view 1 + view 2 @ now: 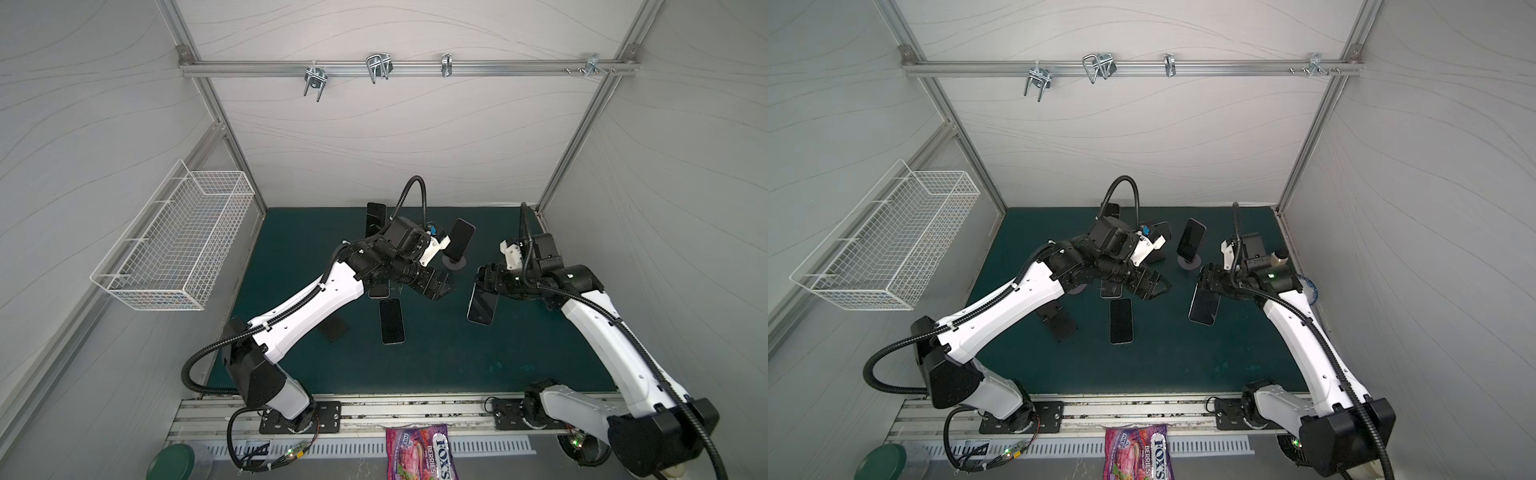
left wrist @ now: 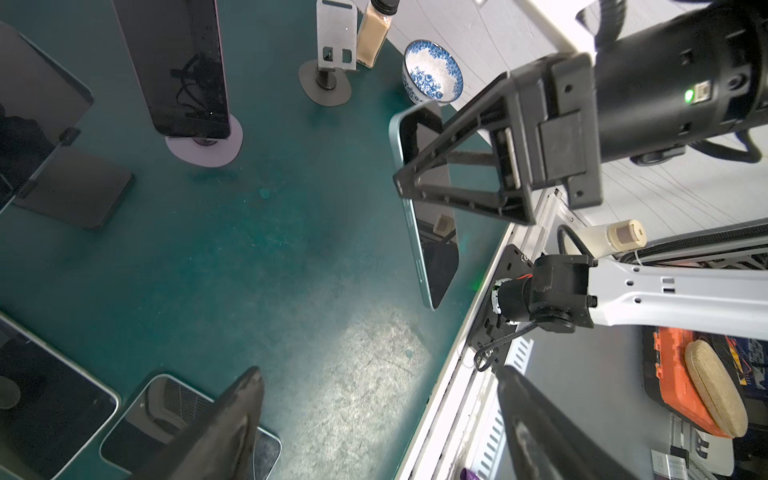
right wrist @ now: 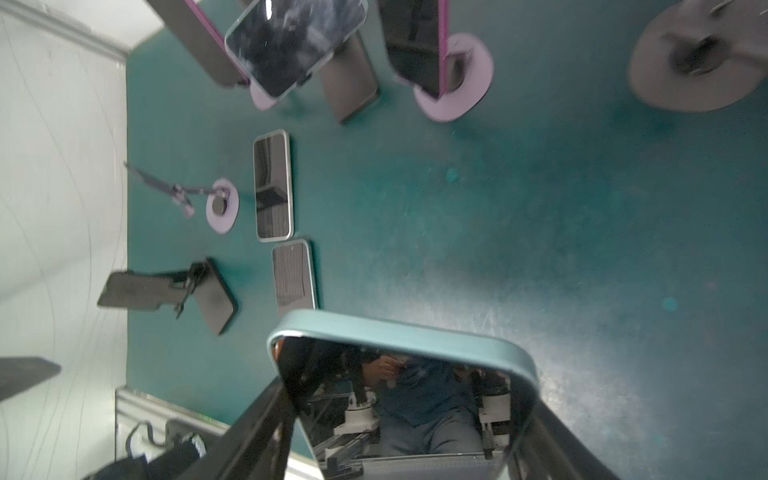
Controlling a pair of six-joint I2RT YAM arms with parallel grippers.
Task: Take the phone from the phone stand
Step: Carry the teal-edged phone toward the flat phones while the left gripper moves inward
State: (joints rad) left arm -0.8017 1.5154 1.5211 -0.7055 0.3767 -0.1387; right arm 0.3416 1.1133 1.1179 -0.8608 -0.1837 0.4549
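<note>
My right gripper [image 1: 484,284] [image 1: 1206,284] [image 3: 409,399] is shut on a teal-edged phone [image 1: 482,307] [image 1: 1203,305] [image 2: 432,232] [image 3: 399,332], held tilted above the green mat, clear of any stand. One of its fingers [image 2: 457,166] crosses the phone's screen. An empty grey phone stand [image 2: 336,39] rises from a round base by the mat's far edge. Another phone [image 1: 461,242] [image 2: 183,70] still leans on a stand with a lilac base [image 2: 208,151]. My left gripper [image 1: 440,289] [image 1: 1162,286] [image 2: 380,374] hangs open over the mat, holding nothing.
Two phones [image 1: 391,321] [image 1: 378,289] lie flat mid-mat beside an unfolded black stand [image 1: 332,328]. A blue-patterned bowl [image 2: 432,70] and a bottle [image 2: 374,33] stand near the grey stand. A wire basket [image 1: 174,245] hangs left; a candy bag [image 1: 419,453] lies in front.
</note>
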